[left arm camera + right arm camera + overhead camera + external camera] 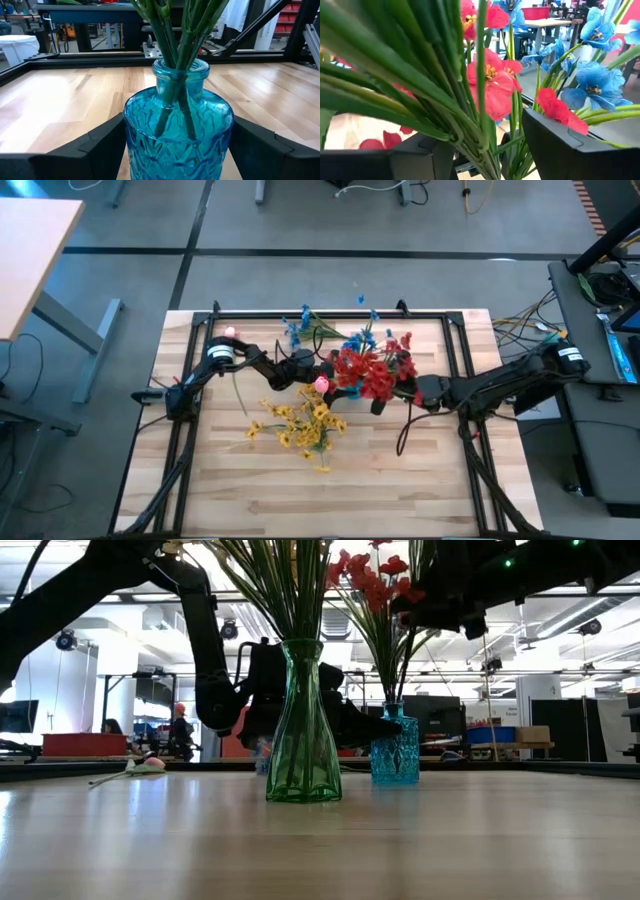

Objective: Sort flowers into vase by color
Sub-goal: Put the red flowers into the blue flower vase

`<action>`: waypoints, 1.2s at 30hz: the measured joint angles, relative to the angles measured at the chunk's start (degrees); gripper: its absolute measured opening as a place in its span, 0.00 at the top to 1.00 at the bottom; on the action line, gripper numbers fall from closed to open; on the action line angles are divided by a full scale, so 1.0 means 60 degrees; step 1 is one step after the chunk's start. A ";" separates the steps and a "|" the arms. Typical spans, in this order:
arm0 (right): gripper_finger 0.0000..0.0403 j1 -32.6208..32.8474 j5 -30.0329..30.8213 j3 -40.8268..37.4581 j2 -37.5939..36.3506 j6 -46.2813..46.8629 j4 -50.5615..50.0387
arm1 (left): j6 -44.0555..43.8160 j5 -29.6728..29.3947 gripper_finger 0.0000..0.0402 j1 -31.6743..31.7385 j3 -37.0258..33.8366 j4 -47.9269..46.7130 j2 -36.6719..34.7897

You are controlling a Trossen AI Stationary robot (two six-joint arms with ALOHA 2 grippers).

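Observation:
A blue glass vase [177, 135] stands on the table with several green stems in it, under the red flowers [368, 372]. My left gripper [177, 150] has a finger on each side of the vase's body. My right gripper [487, 150] is high over the vase, closing around the red flowers' stems just under the blooms [365, 580]. A green glass vase [303, 730] stands nearer, with stems in it, below the yellow flowers [300, 420]. Blue flowers [362, 340] show toward the far edge. A pink bud [150, 766] lies on the table at the left. My left gripper holds the blue vase by its body [135, 145], below the neck, between the two fingers [102, 147]. It comes in level from the table's left. The vase stands upright with its base on the table. My right gripper has the bunch of red-flower stems [470, 135] between its two fingers [560, 145], coming from the table's right, across the stems. The stems run down into the blue vase's neck [180, 70].
The table's black frame rails [330, 313] run along the far edge and both sides. Bare wood lies along the near edge [330, 500]. A second pink bloom [322, 383] sits between the yellow and red flowers. Benches and a person show in the room behind.

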 joint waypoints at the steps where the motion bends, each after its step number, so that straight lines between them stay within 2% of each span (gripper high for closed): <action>1: 0.50 0.0004 0.0020 0.0059 0.0000 -0.0004 -0.0122 | 0.0000 0.0000 0.28 0.0000 0.0000 -0.0002 0.0000; 6: 0.64 0.0006 0.0015 0.0413 -0.0004 0.0171 -0.0939 | 0.0004 0.0014 0.28 0.0000 0.0000 -0.0015 0.0000; 13: 0.95 0.0004 0.0017 0.0676 -0.0004 0.0245 -0.1282 | 0.0015 0.0058 0.28 0.0004 0.0000 -0.0022 0.0000; 25: 0.97 -0.0180 0.0027 0.0690 0.0151 0.0690 -0.1486 | 0.0015 0.0148 0.28 -0.0044 0.0000 -0.0025 0.0004; 36: 0.97 -0.0471 0.0015 0.0690 0.0870 0.0971 -0.1691 | 0.0011 0.0227 0.28 -0.0087 0.0004 -0.0027 0.0004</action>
